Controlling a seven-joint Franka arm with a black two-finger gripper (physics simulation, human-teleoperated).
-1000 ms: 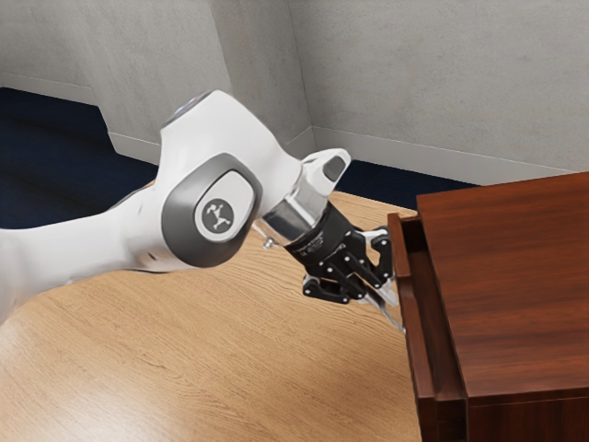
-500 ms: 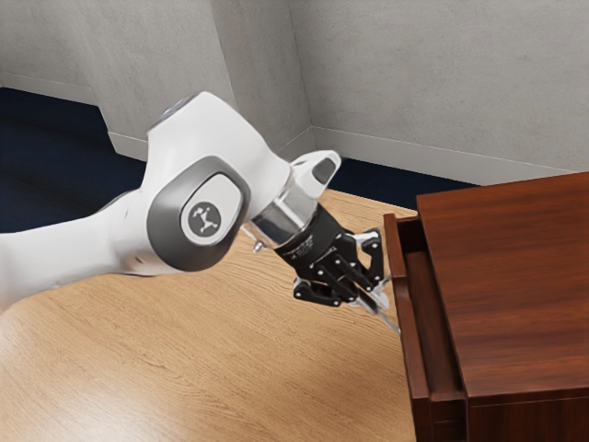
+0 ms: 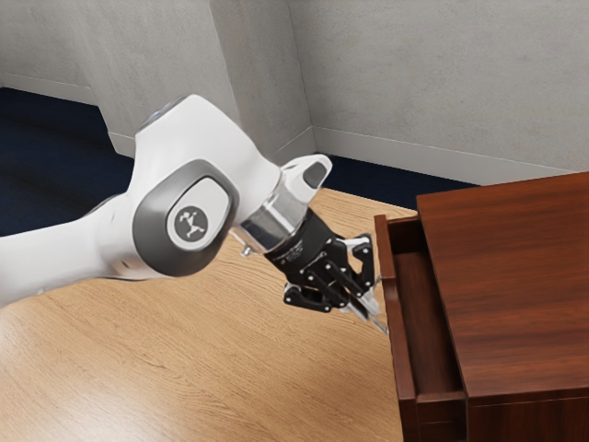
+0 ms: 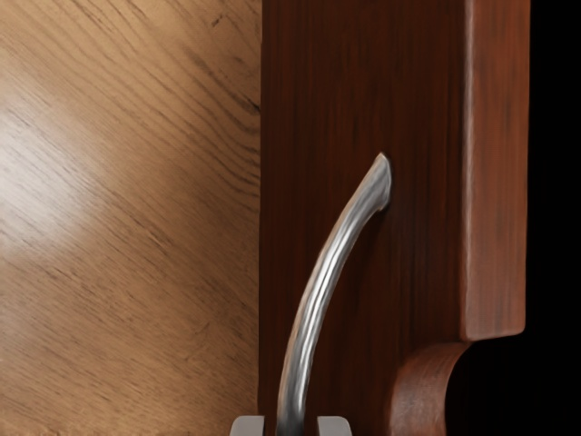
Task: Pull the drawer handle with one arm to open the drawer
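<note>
**Fingers pinched on the handle, drawer standing partly out**

In the exterior view we see the white arm [image 3: 184, 221] come in from the exterior view's left across the wooden bench [image 3: 184, 368]. It reaches the dark cabinet [image 3: 525, 276] on the exterior view's right. The drawer [image 3: 423, 322] at the cabinet's top stands partly out of the body, its inside open to us from above. The drawer handle [image 3: 379, 322], a thin silver bar, sits on the outer face of the drawer front [image 3: 385, 258]. The black fingers [image 3: 357, 285] are right at it, drawn close together with the bar between them (the contact itself is too small for us to judge from here). The bar's long axis runs level along the drawer front, from the far side of the bench toward the camera.

In the wrist view we look along the drawer handle [image 4: 327, 291]. It comes out from between the two pale tips of the fingers [image 4: 247, 424], bows away from them and meets the drawer front [image 4: 363, 109] at its far end. One tip sits on each side of the bar, hard against it as far as we can tell, so the fingers make a narrow pinch around the handle. The bench [image 4: 118, 227] shows past one edge of the drawer front.
</note>
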